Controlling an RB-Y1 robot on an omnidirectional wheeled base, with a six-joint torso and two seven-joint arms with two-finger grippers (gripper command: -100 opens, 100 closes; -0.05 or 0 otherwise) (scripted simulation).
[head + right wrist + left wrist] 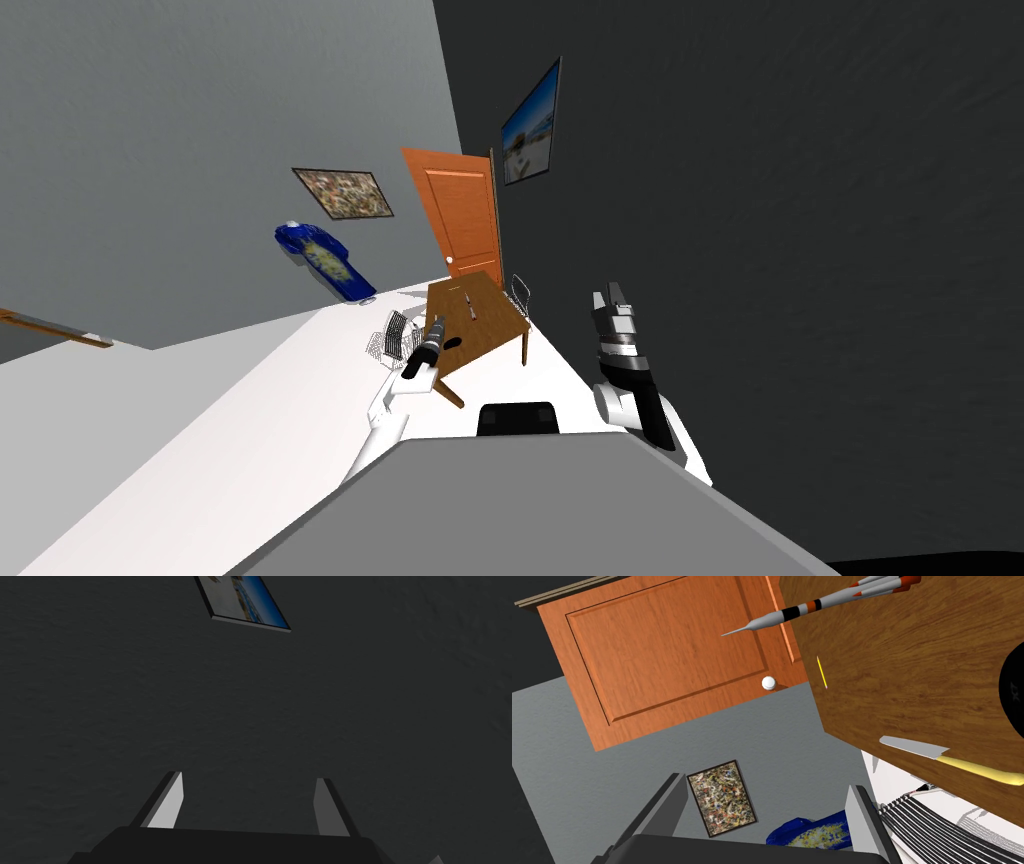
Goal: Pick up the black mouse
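The black mouse (pixel 453 343) lies at the near edge of a brown wooden table (pixel 480 300). In the left wrist view the black mouse (pixel 1013 693) is cut off at the frame's edge, off to one side of my fingers on the table (pixel 912 676). My left gripper (pixel 437 322) hovers by the table's near left corner, just left of the mouse. The left gripper (pixel 769 811) is open with nothing between its fingers. My right gripper (pixel 612 296) is raised at the right by the dark wall, and the right gripper (pixel 247 801) is open and empty.
On the table lie a knife with a yellow handle (pixel 947 757), a grey dart (pixel 822 606) and a thin yellow stick (pixel 822 672). A wire chair (pixel 395 335) stands left of the table, another (pixel 520 292) at its right. An orange door (pixel 460 215) stands behind.
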